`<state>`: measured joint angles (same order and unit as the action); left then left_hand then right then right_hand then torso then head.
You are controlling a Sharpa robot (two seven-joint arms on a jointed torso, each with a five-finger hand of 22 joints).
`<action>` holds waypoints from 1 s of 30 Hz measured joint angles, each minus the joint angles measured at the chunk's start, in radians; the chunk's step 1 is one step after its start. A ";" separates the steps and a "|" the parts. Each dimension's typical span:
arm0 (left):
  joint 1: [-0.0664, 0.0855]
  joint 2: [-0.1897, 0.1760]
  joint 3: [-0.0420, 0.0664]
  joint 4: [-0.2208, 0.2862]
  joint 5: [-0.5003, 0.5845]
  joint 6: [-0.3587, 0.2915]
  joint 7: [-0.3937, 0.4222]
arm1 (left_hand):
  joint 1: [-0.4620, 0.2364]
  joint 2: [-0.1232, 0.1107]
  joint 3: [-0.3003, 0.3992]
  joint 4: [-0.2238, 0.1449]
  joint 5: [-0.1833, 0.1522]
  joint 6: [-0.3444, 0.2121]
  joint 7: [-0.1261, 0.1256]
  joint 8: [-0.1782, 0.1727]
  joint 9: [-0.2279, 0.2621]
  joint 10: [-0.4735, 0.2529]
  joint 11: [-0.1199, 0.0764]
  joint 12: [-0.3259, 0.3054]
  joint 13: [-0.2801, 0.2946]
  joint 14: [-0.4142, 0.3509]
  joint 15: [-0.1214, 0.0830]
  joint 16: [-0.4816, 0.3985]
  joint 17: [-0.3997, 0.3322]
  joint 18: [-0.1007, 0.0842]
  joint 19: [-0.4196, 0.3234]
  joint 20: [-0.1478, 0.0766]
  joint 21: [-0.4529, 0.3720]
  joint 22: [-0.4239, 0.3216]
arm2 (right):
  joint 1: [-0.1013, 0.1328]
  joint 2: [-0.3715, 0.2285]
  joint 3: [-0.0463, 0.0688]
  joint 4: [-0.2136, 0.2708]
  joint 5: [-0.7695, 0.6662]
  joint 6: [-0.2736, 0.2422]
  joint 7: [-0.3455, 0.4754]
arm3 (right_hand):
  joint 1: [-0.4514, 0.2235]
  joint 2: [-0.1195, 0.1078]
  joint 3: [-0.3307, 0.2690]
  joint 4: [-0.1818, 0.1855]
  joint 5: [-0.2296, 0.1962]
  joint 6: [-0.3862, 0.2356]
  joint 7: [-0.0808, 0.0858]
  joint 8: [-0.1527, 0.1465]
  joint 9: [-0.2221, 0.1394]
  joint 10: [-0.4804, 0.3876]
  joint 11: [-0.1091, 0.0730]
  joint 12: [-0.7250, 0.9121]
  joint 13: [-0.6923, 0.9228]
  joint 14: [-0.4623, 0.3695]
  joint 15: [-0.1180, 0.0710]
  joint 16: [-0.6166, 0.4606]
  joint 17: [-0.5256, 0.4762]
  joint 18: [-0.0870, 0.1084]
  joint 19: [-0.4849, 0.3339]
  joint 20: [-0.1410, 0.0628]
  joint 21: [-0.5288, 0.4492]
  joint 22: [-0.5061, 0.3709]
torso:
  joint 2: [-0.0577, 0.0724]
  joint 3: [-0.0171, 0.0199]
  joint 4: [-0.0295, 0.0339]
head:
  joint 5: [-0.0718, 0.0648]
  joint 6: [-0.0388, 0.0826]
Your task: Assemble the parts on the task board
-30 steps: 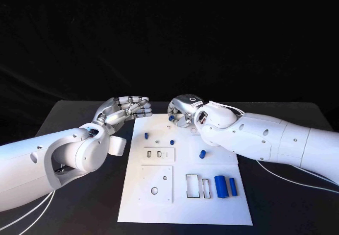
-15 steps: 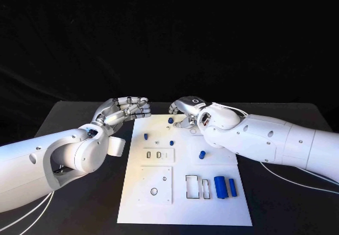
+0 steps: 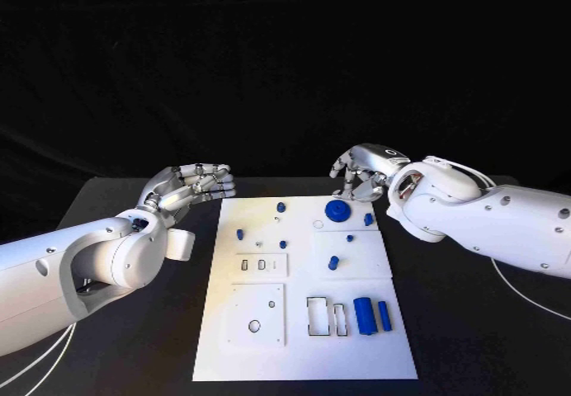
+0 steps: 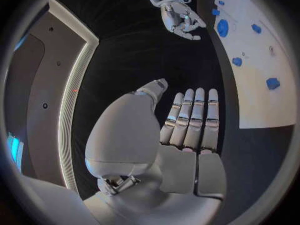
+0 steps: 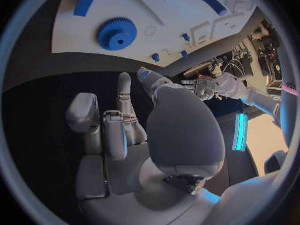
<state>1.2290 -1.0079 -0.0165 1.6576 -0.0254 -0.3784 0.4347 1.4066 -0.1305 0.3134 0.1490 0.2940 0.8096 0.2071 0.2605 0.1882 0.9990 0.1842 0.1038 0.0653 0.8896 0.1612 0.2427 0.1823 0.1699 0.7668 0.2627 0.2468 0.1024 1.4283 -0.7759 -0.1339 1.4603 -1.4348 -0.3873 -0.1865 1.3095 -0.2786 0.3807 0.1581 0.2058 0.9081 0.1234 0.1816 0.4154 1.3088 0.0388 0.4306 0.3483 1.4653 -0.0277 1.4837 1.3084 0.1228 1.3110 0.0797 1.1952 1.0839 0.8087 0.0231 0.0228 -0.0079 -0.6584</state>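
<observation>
Both hands hover empty over the black desk at the far end of the task board. The right hand, fingers loosely curled and apart, hangs just beyond a blue gear lying near the board's far edge. The left hand, fingers nearly straight and side by side on nothing, waits off the far left corner. 2 blue cylinders lie near the board's right edge. Judged next: grip the gear squarely by its rim and keep it level.

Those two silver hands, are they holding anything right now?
No. The right hand hangs empty above the blue gear; the left hand is empty too.
</observation>
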 measured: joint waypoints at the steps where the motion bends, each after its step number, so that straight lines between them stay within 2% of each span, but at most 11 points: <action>1: 0.000 -0.002 0.000 -0.007 0.000 0.001 0.000 | 0.000 0.000 0.000 0.000 0.000 0.000 0.000 0.000 0.000 0.000 0.000 0.000 0.000 0.000 0.000 0.000 0.000 0.000 0.000 0.000 0.000 0.000 | 0.006 -0.015 0.000 0.004 0.019 0.008 -0.003 | -0.001 -0.001 -0.021 0.006 0.010 -0.008 -0.003 0.005 0.008 -0.023 -0.002 0.062 0.061 0.000 0.000 0.010 0.000 0.000 0.003 -0.003 0.006 0.010 | -0.002 0.0000 -0.0006 | -0.002 0.000; 2: 0.000 -0.003 0.000 -0.011 0.000 0.002 0.001 | 0.000 0.000 0.000 0.000 0.000 0.000 0.000 0.000 0.000 0.000 0.000 0.000 0.000 0.000 0.000 0.000 0.000 0.000 0.000 0.000 0.000 -0.001 | 0.008 -0.023 0.001 0.006 0.032 0.015 -0.005 | 0.005 0.006 -0.060 0.028 0.021 -0.031 0.000 0.030 0.026 -0.089 0.003 0.218 0.220 0.000 0.000 0.027 0.000 0.000 0.010 -0.005 0.016 0.030 | -0.003 0.0000 -0.0008 | -0.003 0.000; 3: 0.000 -0.005 0.000 -0.015 0.000 0.003 0.001 | 0.000 0.000 0.000 0.000 0.000 0.000 0.000 0.000 0.000 0.000 0.000 0.000 0.000 0.000 0.000 0.000 0.000 0.000 0.000 0.000 0.000 -0.001 | 0.011 -0.030 0.001 0.006 0.044 0.023 -0.007 | 0.003 0.009 -0.081 0.041 0.023 -0.041 0.002 0.042 0.034 -0.103 0.004 0.313 0.314 0.000 0.000 0.037 0.000 0.000 0.014 -0.001 0.023 0.042 | -0.003 0.0000 -0.0012 | -0.004 -0.001; 4: 0.000 -0.008 0.000 -0.020 0.000 0.004 0.002 | 0.000 0.000 0.000 0.000 0.000 0.000 0.000 0.000 0.000 0.000 0.000 0.000 0.000 0.000 0.000 0.000 0.000 0.000 0.000 0.000 0.000 -0.001 | 0.013 -0.036 0.001 0.006 0.058 0.035 -0.010 | 0.008 0.014 -0.102 0.056 0.030 -0.052 0.004 0.055 0.041 -0.091 0.004 0.424 0.427 0.000 0.000 0.050 0.000 -0.014 0.023 0.001 0.033 0.057 | -0.004 0.0000 -0.0012 | -0.005 -0.001; 6: 0.000 -0.013 0.000 -0.026 0.000 0.006 0.003 | 0.000 0.000 0.000 0.000 0.000 0.000 0.000 0.000 0.000 0.000 0.000 -0.004 0.000 -0.004 0.004 -0.004 0.000 0.000 0.000 0.000 0.000 -0.001 | 0.014 -0.040 0.001 0.004 0.076 0.054 -0.013 | 0.023 0.029 -0.142 0.088 0.034 -0.074 0.007 0.081 0.054 -0.047 0.008 0.620 0.628 0.000 0.000 0.072 0.000 -0.016 0.040 0.004 0.056 0.092 | -0.005 0.0005 -0.0019 | -0.005 -0.002; 9: 0.000 -0.019 0.001 -0.035 0.001 0.008 0.005 | 0.000 0.000 0.000 0.000 0.000 0.000 0.000 0.000 -0.001 0.000 0.000 -0.004 0.000 -0.004 0.004 -0.004 0.000 0.000 -0.002 0.002 0.000 -0.001 | 0.016 -0.041 -0.001 -0.005 0.099 0.083 -0.019 | 0.046 0.035 -0.173 0.119 0.034 -0.092 0.011 0.106 0.063 0.002 0.011 0.770 0.784 0.002 0.002 0.084 0.000 -0.016 0.051 0.011 0.077 0.124 | -0.005 0.0006 -0.0024 | -0.006 -0.003; 13: 0.000 -0.022 0.001 -0.042 0.002 0.010 0.007 | 0.000 0.000 0.003 -0.003 0.000 -0.007 0.000 -0.004 -0.001 0.000 0.000 -0.011 0.000 -0.011 0.003 -0.008 0.000 0.000 -0.007 0.007 -0.005 -0.004 | 0.016 -0.031 -0.004 -0.024 0.117 0.112 -0.028 | 0.054 0.039 -0.186 0.129 0.034 -0.107 0.015 0.111 0.064 0.019 0.015 0.825 0.842 0.001 0.007 0.084 0.000 -0.016 0.055 0.009 0.080 0.136 | -0.006 0.0006 -0.0012 | -0.010 -0.003; 16: 0.000 -0.024 0.001 -0.043 0.003 0.011 0.008 | 0.000 0.000 0.003 -0.003 0.000 -0.007 0.000 -0.004 -0.001 -0.002 0.002 -0.011 0.000 -0.011 0.003 -0.008 0.000 0.000 -0.007 0.007 -0.005 -0.004 | 0.012 -0.020 -0.006 -0.038 0.127 0.128 -0.033 | 0.058 0.043 -0.192 0.130 0.038 -0.113 0.016 0.117 0.065 0.041 0.018 0.862 0.883 -0.001 0.008 0.084 0.000 -0.030 0.059 0.013 0.086 0.142 | -0.005 0.0000 -0.0003 | -0.013 -0.003; 19: 0.000 -0.026 0.001 -0.044 0.003 0.012 0.009 | 0.000 0.000 0.003 -0.003 0.000 -0.007 0.000 -0.004 -0.001 -0.004 0.004 -0.011 0.000 -0.011 0.003 -0.008 0.000 0.000 -0.007 0.007 -0.005 -0.004 | 0.002 -0.011 -0.007 -0.049 0.133 0.138 -0.037 | 0.063 0.048 -0.193 0.130 0.044 -0.114 0.015 0.127 0.065 0.058 0.019 0.893 0.916 -0.001 0.008 0.084 0.000 -0.031 0.059 0.013 0.089 0.147 | -0.005 -0.0006 -0.0001 | -0.014 -0.005; 23: 0.000 -0.027 0.001 -0.042 0.004 0.013 0.010 | 0.000 0.000 0.003 -0.003 0.000 -0.007 0.000 -0.004 -0.001 -0.004 0.004 -0.011 0.000 -0.011 0.003 -0.008 0.000 0.000 -0.007 0.007 -0.005 -0.004 | -0.011 0.000 -0.009 -0.061 0.135 0.145 -0.040 | 0.063 0.048 -0.193 0.130 0.046 -0.114 0.015 0.128 0.066 0.062 0.019 0.908 0.936 -0.001 0.008 0.083 0.000 -0.031 0.059 0.013 0.092 0.150 | -0.004 -0.0011 -0.0002 | -0.014 -0.007; 30: 0.000 -0.026 0.001 -0.041 0.005 0.017 0.011 | 0.000 0.000 0.003 -0.003 0.000 -0.007 0.000 -0.004 -0.001 -0.004 0.004 -0.011 0.000 -0.011 0.003 -0.008 0.000 0.000 -0.007 0.007 -0.005 -0.005 | -0.030 0.017 -0.011 -0.071 0.134 0.146 -0.042 | 0.063 0.048 -0.218 0.130 0.046 -0.147 0.027 0.135 0.064 0.058 0.023 0.919 0.943 -0.001 0.015 0.083 0.000 -0.031 0.059 0.013 0.092 0.147 | -0.004 -0.0011 0.0001 | -0.013 -0.017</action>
<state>1.2293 -1.0342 -0.0155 1.6171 -0.0206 -0.3609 0.4457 1.4066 -0.1305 0.3162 0.1462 0.2940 0.8024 0.2069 0.2568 0.1875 0.9953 0.1879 0.0928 0.0653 0.8790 0.1646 0.2343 0.1823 0.1699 0.7594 0.2701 0.2422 0.0973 1.3985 -0.7592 -0.1446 1.3893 -1.3013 -0.2414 -0.2281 1.3728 -0.2304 0.1629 0.2884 0.2521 0.7609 0.1500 0.3163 0.4794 1.3669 0.0615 1.3495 1.2914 1.4648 -0.0124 1.5670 1.3080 0.0920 1.3700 0.0930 1.2867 1.2312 0.8044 0.0221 0.0229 -0.0213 -0.6750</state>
